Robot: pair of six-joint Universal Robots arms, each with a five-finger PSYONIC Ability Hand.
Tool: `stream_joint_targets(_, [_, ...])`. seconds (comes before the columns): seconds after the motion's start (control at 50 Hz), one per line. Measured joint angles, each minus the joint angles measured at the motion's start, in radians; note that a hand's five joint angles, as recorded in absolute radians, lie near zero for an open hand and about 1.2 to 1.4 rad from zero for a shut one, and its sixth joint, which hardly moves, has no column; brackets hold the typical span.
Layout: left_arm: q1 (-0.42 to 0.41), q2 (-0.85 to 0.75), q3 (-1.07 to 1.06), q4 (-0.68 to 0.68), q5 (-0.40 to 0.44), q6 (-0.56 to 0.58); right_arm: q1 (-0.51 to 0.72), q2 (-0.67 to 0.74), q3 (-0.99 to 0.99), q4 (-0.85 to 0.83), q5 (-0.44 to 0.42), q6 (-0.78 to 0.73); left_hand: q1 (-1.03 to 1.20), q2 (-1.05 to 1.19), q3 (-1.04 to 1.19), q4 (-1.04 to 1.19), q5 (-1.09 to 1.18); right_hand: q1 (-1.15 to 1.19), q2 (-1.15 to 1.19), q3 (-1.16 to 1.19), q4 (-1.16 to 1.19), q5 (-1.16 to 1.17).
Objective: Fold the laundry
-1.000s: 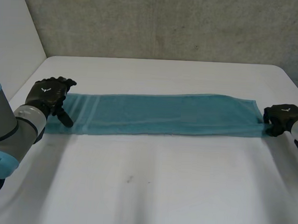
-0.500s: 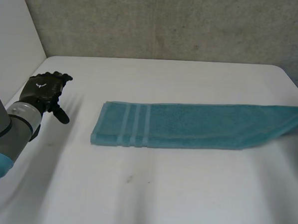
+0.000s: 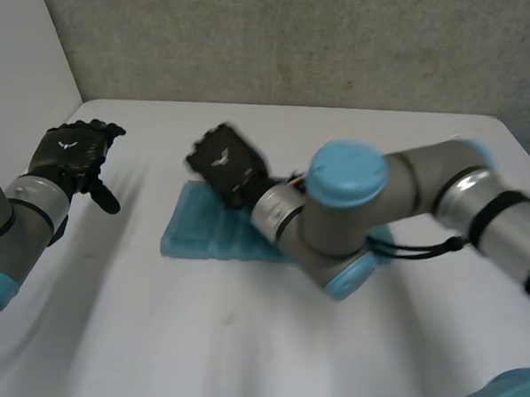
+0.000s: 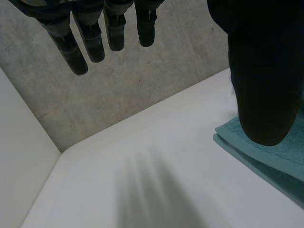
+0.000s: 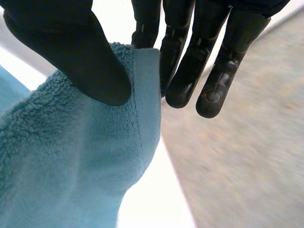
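The right arm (image 3: 371,204) bends low across the white table (image 3: 240,339), its right hand (image 3: 222,163) raised over the left end of the teal towel (image 3: 185,237), which lies mid-table, partly hidden under the arm. In the right wrist view the thumb presses a fluffy, hemmed terry edge against the fingers (image 5: 187,66), pinching it. The left hand (image 3: 70,155) hangs above the table's left side, apart from the towel, fingers straight and spread from the thumb, holding nothing
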Motion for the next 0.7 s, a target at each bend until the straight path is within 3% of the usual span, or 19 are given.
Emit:
stream_joint_targets(0.1, [-0.001, 0.000, -0.004, 0.000, 0.001, 0.000, 0.053, 0.095, -0.032, 0.004, -0.033, 0.048, 0.000, 0.000, 0.000, 0.000, 0.000, 0.000, -0.006, -0.008, -0.008, -0.001])
stream_joint_targets(0.12, [-0.003, 0.000, -0.005, 0.000, 0.001, 0.000, 0.059, 0.113, -0.038, 0.006, -0.034, 0.056, 0.000, 0.000, 0.000, 0.000, 0.000, -0.149, -0.155, -0.159, -0.161, -0.140])
stream_joint_targets(0.16, [-0.005, 0.000, -0.006, 0.000, 0.002, 0.000, 0.062, 0.122, -0.043, 0.007, -0.029, 0.062, 0.000, 0.000, 0.000, 0.000, 0.000, -0.149, -0.155, -0.159, -0.161, -0.140])
stream_joint_targets(0.18, [-0.006, 0.000, -0.006, 0.000, 0.002, 0.000, 0.062, 0.122, -0.044, 0.007, -0.024, 0.065, 0.000, 0.000, 0.000, 0.000, 0.000, -0.487, -0.580, -0.576, -0.558, -0.529])
stream_joint_targets(0.2, [-0.008, 0.000, -0.004, 0.000, 0.002, 0.000, 0.060, 0.114, -0.047, 0.008, -0.010, 0.071, 0.000, 0.000, 0.000, 0.000, 0.000, -0.642, -0.774, -0.767, -0.769, -0.739])
stream_joint_targets(0.24, [-0.009, 0.000, -0.002, 0.001, 0.003, 0.001, 0.056, 0.098, -0.046, 0.009, 0.010, 0.080, 0.000, 0.000, 0.000, 0.000, 0.000, -0.735, -0.919, -0.923, -0.926, -0.882])
stream_joint_targets(0.42, [-0.060, -0.029, 0.054, 0.010, 0.010, 0.004, -0.078, -0.157, 0.065, 0.065, 0.228, 0.308, 0.000, 0.000, 0.000, 0.000, 0.000, -0.748, -0.958, -0.970, -0.958, -0.917])
stream_joint_targets(0.56, [-0.155, -0.112, 0.147, 0.016, 0.012, 0.006, -0.215, -0.285, 0.222, 0.184, 0.261, 0.426, 0.000, 0.000, 0.000, 0.000, 0.000, -0.748, -0.958, -0.970, -0.958, -0.917])
stream_joint_targets(0.7, [-0.251, -0.233, 0.253, 0.016, 0.005, 0.007, -0.350, -0.330, 0.406, 0.290, 0.229, 0.456, 0.000, 0.000, 0.000, 0.000, 0.000, -0.748, -0.956, -0.967, -0.957, -0.917])
